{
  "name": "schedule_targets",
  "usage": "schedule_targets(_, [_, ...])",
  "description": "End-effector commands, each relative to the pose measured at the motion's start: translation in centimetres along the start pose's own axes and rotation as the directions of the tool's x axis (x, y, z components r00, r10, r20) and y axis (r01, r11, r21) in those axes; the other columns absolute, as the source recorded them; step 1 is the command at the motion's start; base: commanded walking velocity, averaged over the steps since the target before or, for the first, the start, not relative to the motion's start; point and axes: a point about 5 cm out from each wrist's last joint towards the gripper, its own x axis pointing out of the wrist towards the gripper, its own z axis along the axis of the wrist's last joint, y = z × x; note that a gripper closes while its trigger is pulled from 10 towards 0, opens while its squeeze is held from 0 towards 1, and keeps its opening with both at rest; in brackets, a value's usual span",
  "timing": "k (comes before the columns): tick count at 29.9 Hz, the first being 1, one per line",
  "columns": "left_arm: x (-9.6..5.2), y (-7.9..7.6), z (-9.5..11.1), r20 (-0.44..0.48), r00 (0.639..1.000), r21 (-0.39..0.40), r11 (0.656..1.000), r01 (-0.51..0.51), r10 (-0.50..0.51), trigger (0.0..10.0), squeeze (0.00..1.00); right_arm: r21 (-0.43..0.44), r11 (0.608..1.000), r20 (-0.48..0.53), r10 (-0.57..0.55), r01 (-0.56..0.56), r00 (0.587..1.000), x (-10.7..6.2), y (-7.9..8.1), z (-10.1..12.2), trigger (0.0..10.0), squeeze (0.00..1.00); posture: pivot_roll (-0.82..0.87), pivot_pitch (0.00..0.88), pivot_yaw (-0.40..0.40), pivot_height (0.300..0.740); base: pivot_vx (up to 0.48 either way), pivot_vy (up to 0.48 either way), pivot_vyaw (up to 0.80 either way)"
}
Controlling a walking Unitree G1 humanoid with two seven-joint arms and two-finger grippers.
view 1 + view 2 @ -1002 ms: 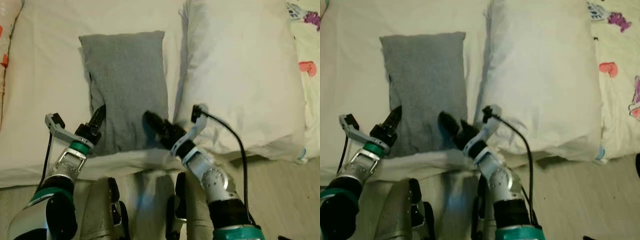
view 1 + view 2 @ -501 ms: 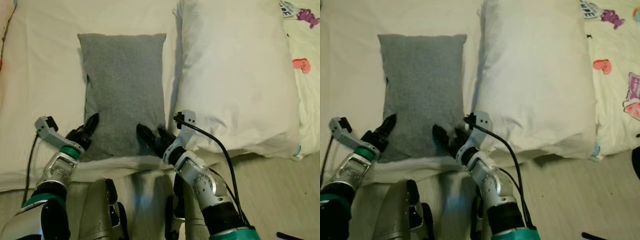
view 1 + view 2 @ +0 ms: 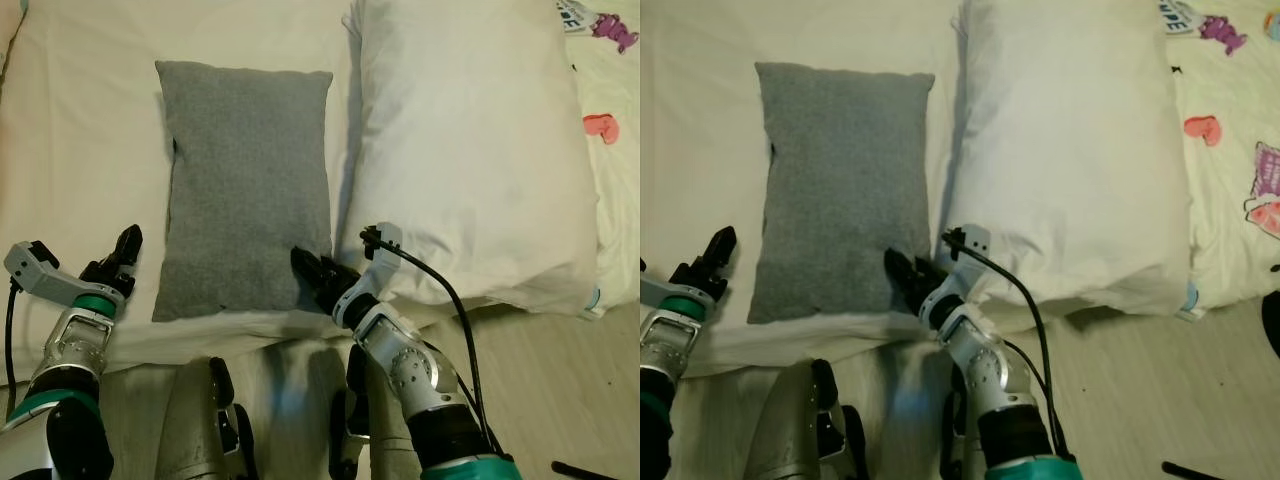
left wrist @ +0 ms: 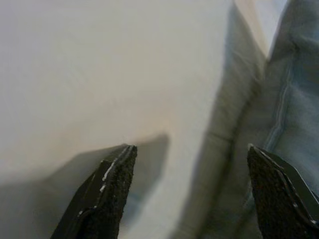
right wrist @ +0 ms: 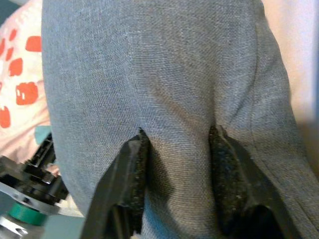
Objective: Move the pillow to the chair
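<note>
The grey pillow (image 3: 245, 180) lies flat on the bed's white sheet (image 3: 80, 150), long side pointing away from me. My right gripper (image 3: 312, 270) is at its near right corner. In the right wrist view the two fingers (image 5: 132, 174) press into the grey pillow (image 5: 164, 74) with a fold of fabric pinched between them. My left gripper (image 3: 127, 245) rests open over the bare sheet, a short way left of the pillow's near left corner and not touching it. The left wrist view has the left gripper (image 4: 192, 164) above the white sheet, with the pillow's edge (image 4: 294, 99) off to one side.
A large white pillow (image 3: 470, 150) lies against the grey one's right side. A patterned blanket (image 3: 612, 110) covers the bed at the far right. The bed's front edge runs just before my legs (image 3: 210, 420), and pale floor (image 3: 560, 400) lies at the lower right.
My left gripper has drawn back to the left, off the pillow's near edge onto the sheet. The right gripper's fingers have come closer together at the near right corner. The camera shifted slightly.
</note>
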Motion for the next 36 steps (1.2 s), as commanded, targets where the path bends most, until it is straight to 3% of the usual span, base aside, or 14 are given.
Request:
schedule_targets(1, [-0.8,0.9,-1.3,-0.046,0.999,-0.047,0.999,-0.019,0.017,10.0,0.0,0.183,0.981,-0.086,0.086,-0.069,0.993,1.5,4.1,-4.4,0.0,0.0,-0.11,0.378,0.018,0.59,0.0,0.0,0.0])
schedule_targets(4, [-0.4,-0.3,-3.0,-0.094,0.993,-0.135,0.989,0.06,-0.073,10.0,0.0,0.202,0.978,-0.104,0.074,-0.052,0.992,1.2,3.4,-4.7,0.0,0.0,-0.12,0.381,0.021,0.59,0.0,0.0,0.0])
schedule_targets(6, [0.0,-1.6,-4.7,-0.138,0.981,-0.168,0.979,0.113,-0.137,10.0,0.0,0.199,0.98,-0.127,0.011,0.015,0.992,0.6,1.7,-5.1,0.0,0.0,-0.13,0.381,0.024,0.59,0.0,0.0,0.0])
schedule_targets(16, [0.4,-3.0,-6.3,-0.195,0.96,-0.22,0.963,0.158,-0.202,10.0,0.0,0.123,0.983,-0.217,-0.109,0.138,0.97,-1.2,-1.5,-6.9,0.0,0.0,-0.13,0.377,0.032,0.59,0.0,0.0,0.0])
schedule_targets(21, [0.2,-3.3,-7.1,-0.237,0.942,-0.237,0.955,0.18,-0.237,10.0,0.0,0.127,0.983,-0.22,-0.104,0.134,0.97,-1.3,-1.5,-7.0,0.0,0.0,-0.13,0.375,0.033,0.59,0.0,0.0,0.0])
schedule_targets(22, [0.0,-3.4,-7.6,-0.265,0.933,-0.233,0.955,0.185,-0.246,8.2,0.0,0.131,0.983,-0.217,-0.095,0.125,0.972,-1.2,-1.3,-6.9,0.0,0.0,-0.12,0.372,0.034,0.59,0.0,0.0,0.0])
schedule_targets(23, [0.0,-3.4,-7.6,-0.265,0.933,-0.233,0.955,0.185,-0.246,8.2,0.0,0.131,0.983,-0.217,-0.095,0.125,0.972,-1.2,-1.3,-6.9,0.0,0.0,-0.12,0.372,0.034,0.59,0.0,0.0,0.0])
schedule_targets(24, [-0.1,-3.2,-8.0,-0.286,0.928,-0.226,0.958,0.179,-0.241,0.0,0.0,0.135,0.985,-0.211,-0.08,0.11,0.974,-1.0,-1.0,-6.7,0.0,0.0,-0.11,0.361,0.036,0.59,0.0,0.0,0.0])
schedule_targets(36, [-0.4,-2.4,-7.5,-0.291,0.937,-0.132,0.978,0.162,-0.194,0.0,0.0,0.145,0.989,-0.149,0.024,-0.002,0.989,0.4,0.9,-5.0,0.0,0.0,-0.08,0.319,0.046,0.59,0.0,0.0,0.0])
